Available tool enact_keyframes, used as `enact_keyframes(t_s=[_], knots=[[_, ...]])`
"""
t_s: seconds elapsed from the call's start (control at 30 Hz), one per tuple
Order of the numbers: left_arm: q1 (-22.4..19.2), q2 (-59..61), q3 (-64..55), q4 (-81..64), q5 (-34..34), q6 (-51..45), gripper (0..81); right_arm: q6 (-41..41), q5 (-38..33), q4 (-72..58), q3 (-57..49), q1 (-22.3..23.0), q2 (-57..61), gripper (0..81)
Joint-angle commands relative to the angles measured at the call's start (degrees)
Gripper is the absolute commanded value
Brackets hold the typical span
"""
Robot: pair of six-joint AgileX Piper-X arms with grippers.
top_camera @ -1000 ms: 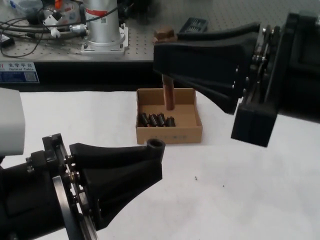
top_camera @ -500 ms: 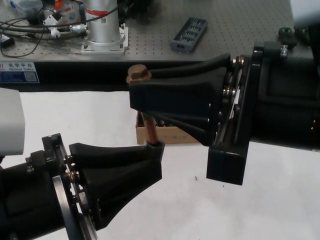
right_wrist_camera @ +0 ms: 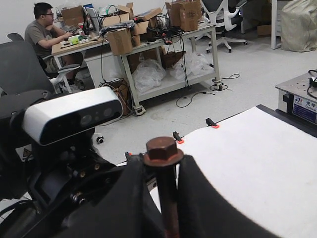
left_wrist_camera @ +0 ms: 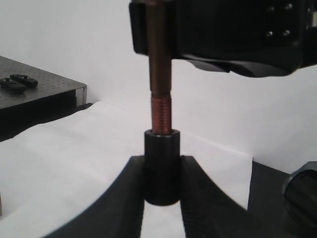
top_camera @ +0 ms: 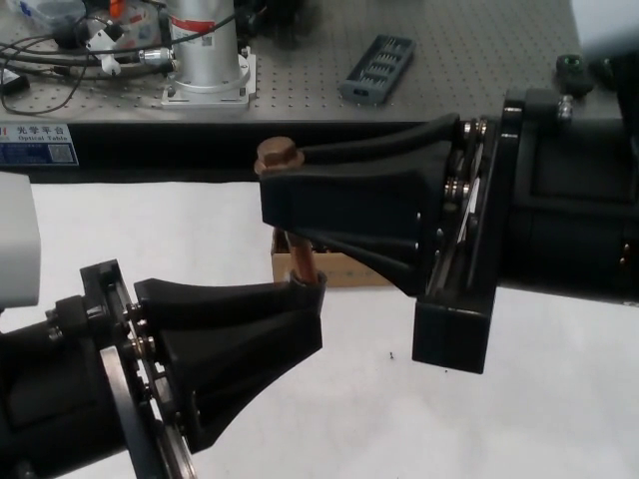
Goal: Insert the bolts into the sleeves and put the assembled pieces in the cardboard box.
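Bolt [left_wrist_camera: 158,59] stands clamped in the right gripper [right_wrist_camera: 159,171], threaded tip just entering the top of the black sleeve [left_wrist_camera: 162,168]. The left gripper [top_camera: 305,299] pinches that sleeve upright between its 2 fingers above the white sheet [top_camera: 449,419]. Behind them sits the cardboard box [top_camera: 344,271], partly hidden.

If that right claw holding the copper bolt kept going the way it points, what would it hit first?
Most likely the left arm's white wrist camera, which sits beyond the right gripper and to the left of its bolt in the right wrist view; how far off is unclear.
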Motion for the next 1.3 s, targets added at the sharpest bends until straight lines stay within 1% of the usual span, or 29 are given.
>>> enact_keyframes(t_s=[0.0, 0.13, 0.33, 0.5, 0.73, 0.8, 0.83, 0.9, 0.97, 1.03, 1.07, 1.27], knots=[[0.00, -0.52, -0.52, -4.14, -1.06, 0.03, 0.6, -0.07, -0.20, 0.27, -0.26, 0.23, 0.00, 2.9], [0.00, -0.52, -0.52, -10.25, -4.56, 0.03, 0.6, -0.07, 1.56, -0.72, -0.26, 0.23, 0.00, 2.9], [0.00, -0.52, -0.52, -11.90, -5.66, -0.21, 0.6, -0.01, 2.58, -3.88, -0.26, 0.23, 0.00, 2.9], [0.00, -0.52, -0.52, -15.31, -8.22, -1.48, 0.6, 0.14, 2.58, -0.64, -0.26, 0.23, 0.00, 2.9], [0.00, -0.52, -0.52, -17.48, -8.28, -1.63, 0.6, 0.14, 1.85, 6.45, -0.26, 0.23, 0.00, 2.7], [0.00, -0.52, -0.52, -17.48, -8.28, -1.63, 0.6, 0.14, 1.14, 7.31, -0.26, 0.23, 0.00, 0.7], [0.00, -0.52, -0.52, -17.48, -8.28, -1.63, 0.6, 0.14, 0.60, 7.63, -0.26, 0.23, 0.00, 2.1], [0.00, -0.52, -0.52, -17.49, -8.07, -1.63, 0.6, 0.14, 0.61, 8.04, -0.26, 0.23, 0.00, 10.1], [0.00, -0.52, -0.52, -17.49, -8.07, -1.63, 0.6, 0.14, 0.61, 8.12, -0.26, 0.23, 0.00, 21.4], [0.00, -0.52, -0.52, -17.49, -8.07, -1.63, 0.6, 0.14, 1.68, 8.12, -0.26, 0.23, 0.17, 29.3], [0.00, -0.52, -0.52, -17.49, -8.07, -1.63, 0.6, 0.14, 2.29, 8.25, -0.26, 0.23, 0.17, 31.1], [0.00, -0.52, -0.52, -17.49, -7.87, -1.63, 0.6, 0.14, 3.11, 8.44, -0.26, 0.23, 0.17, 31.0]])
